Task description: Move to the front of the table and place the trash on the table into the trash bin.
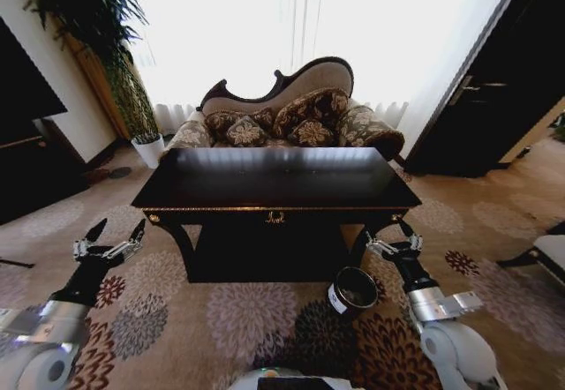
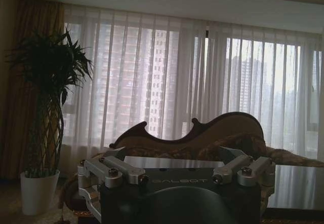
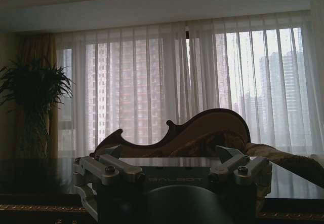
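Now you had the table (image 1: 275, 183) straight ahead, the bin (image 1: 352, 289) on the carpet by its right front leg, and both the left gripper (image 1: 113, 235) and right gripper (image 1: 395, 234) released, low beside it.

Trash bin (image 1: 352, 289) base beside right arm

"GALBOT" embossed on left claw (image 2: 177, 159) body, same "GALBOT" on right claw (image 3: 172, 158) body, trash bin (image 1: 351, 289) label unreadable

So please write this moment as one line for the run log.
base: facing table front | left end effector: open, low at left | right end effector: open, right of trash bin | tabletop: no trash seen
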Available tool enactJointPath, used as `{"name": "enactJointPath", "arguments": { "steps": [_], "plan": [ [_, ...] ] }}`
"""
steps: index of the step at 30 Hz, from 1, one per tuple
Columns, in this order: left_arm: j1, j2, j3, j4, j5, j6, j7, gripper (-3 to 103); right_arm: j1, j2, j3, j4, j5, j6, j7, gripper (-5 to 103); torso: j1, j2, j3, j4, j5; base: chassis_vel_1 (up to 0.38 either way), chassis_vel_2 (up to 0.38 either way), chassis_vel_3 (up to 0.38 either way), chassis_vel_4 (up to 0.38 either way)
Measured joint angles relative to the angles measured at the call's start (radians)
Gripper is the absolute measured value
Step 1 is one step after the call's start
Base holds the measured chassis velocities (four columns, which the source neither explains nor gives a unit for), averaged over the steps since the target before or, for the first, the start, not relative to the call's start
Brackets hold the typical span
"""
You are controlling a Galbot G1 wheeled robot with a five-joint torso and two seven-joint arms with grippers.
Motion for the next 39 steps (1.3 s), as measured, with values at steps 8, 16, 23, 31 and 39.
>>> {"name": "enactJointPath", "arguments": {
  "steps": [8,16,23,31,39],
  "plan": [
    [-0.003,-0.003,0.012,0.003,0.003,-0.006,0.009,100,0.003,-0.010,0.006,-0.010,-0.001,0.003,-0.003,100,0.000,0.000,0.000,0.0000,0.0001,0.171,-0.176,-0.175,0.171],
    [-0.004,-0.003,0.014,0.005,0.005,-0.006,0.010,100,0.008,-0.009,0.010,-0.013,-0.001,0.003,-0.005,100,0.000,0.000,0.000,0.0000,0.0001,0.176,-0.188,-0.178,0.181],
    [-0.004,-0.003,0.015,0.006,0.007,-0.007,0.010,100,0.006,0.001,0.009,-0.013,-0.003,0.004,-0.007,100,0.001,0.000,0.000,-0.0001,0.0000,0.191,-0.214,-0.211,0.194],
    [-0.003,-0.004,0.015,0.004,0.007,-0.008,0.010,100,0.008,0.001,0.008,-0.015,-0.003,0.004,-0.007,100,0.000,0.000,0.000,0.0000,0.0000,0.211,-0.210,-0.214,0.210],
    [-0.003,-0.005,0.018,0.003,0.007,-0.008,0.010,100,0.008,0.001,0.007,-0.016,0.000,0.004,-0.008,100,0.000,0.000,0.000,0.0000,0.0000,0.225,-0.222,-0.223,0.225]
  ]
}}
